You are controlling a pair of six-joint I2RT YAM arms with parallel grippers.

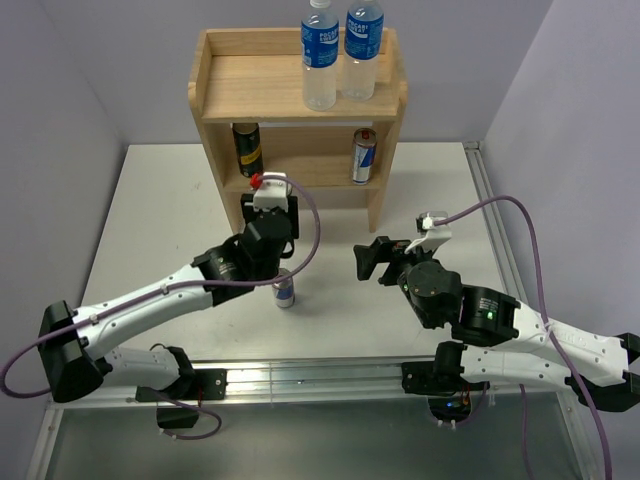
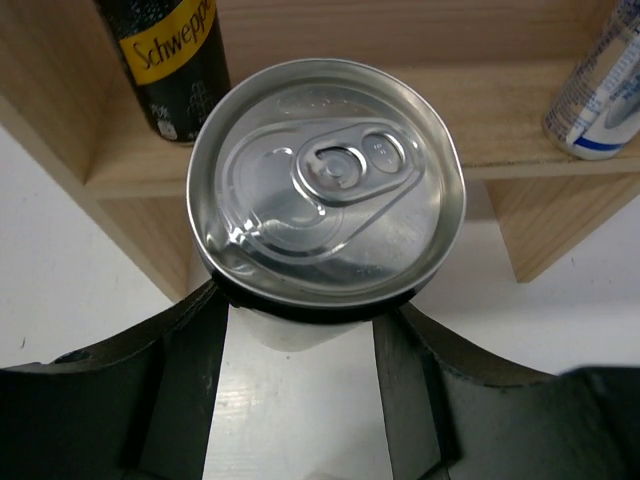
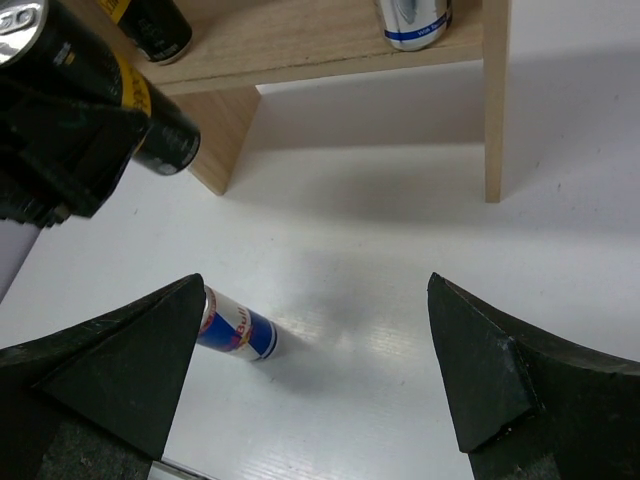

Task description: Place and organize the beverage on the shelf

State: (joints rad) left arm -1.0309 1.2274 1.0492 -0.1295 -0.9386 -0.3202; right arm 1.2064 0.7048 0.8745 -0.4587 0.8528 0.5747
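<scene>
The light wood shelf (image 1: 250,85) stands at the back with two water bottles (image 1: 340,50) on its top board. On its lower tier are a black Schweppes can (image 1: 247,148) at the left and a Red Bull can (image 1: 364,156) at the right. My left gripper (image 1: 270,222) is shut on a black and yellow can (image 2: 325,180) and holds it in front of the lower tier; that can also shows in the right wrist view (image 3: 150,125). Another Red Bull can (image 1: 285,290) stands on the table below my left wrist. My right gripper (image 1: 365,258) is open and empty, to its right.
The white table (image 1: 150,220) ends at a metal rail (image 1: 300,375) along the near edge. Purple walls close in on the left, back and right. In the right wrist view the shelf's side panel (image 3: 493,100) stands ahead and the loose Red Bull can (image 3: 235,330) is by my left finger.
</scene>
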